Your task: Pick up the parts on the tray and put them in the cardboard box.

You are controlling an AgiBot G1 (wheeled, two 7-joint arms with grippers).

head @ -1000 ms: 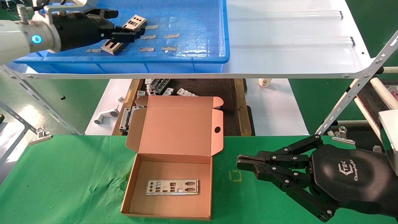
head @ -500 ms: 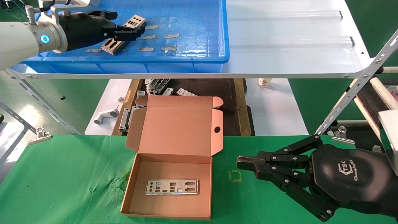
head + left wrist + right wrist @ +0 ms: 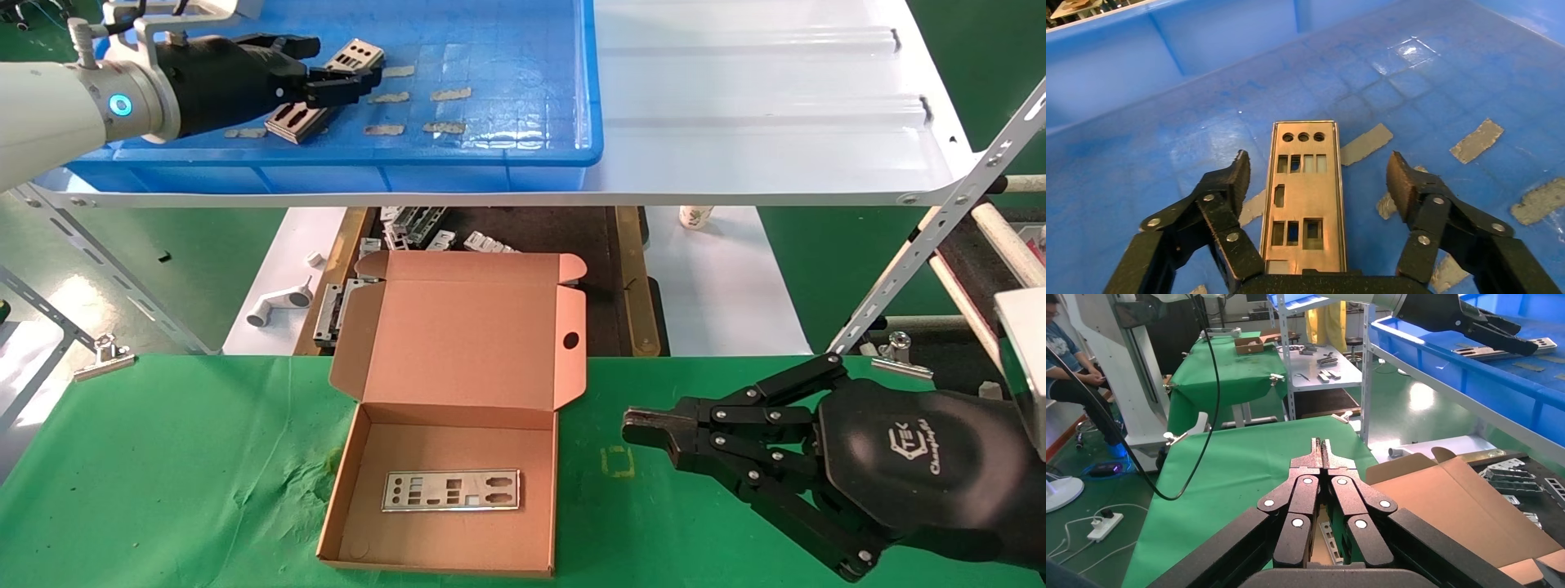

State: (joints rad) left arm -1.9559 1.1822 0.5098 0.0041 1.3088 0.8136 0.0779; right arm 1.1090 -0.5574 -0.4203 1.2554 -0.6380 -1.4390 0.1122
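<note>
Table (image 3: 163,474): green cloth; the cardboard box sits open at its middle.
Tray (image 3: 523,122): blue, on the white shelf (image 3: 776,122) behind the table; 2 parts lie near its left end.
Cardboard box (image 3: 458,359): lid up, 1 plate (image 3: 452,490) flat on its floor.
Right gripper (image 3: 645,433): parked over the table's right side, jaws pressed together.
Left gripper (image 3: 1315,184): in the tray, jaws spread either side of a part, not yet touching it.
Part (image 3: 1304,196): likely light, stiff, slippery and thin; best pinched across its long edges.
</note>
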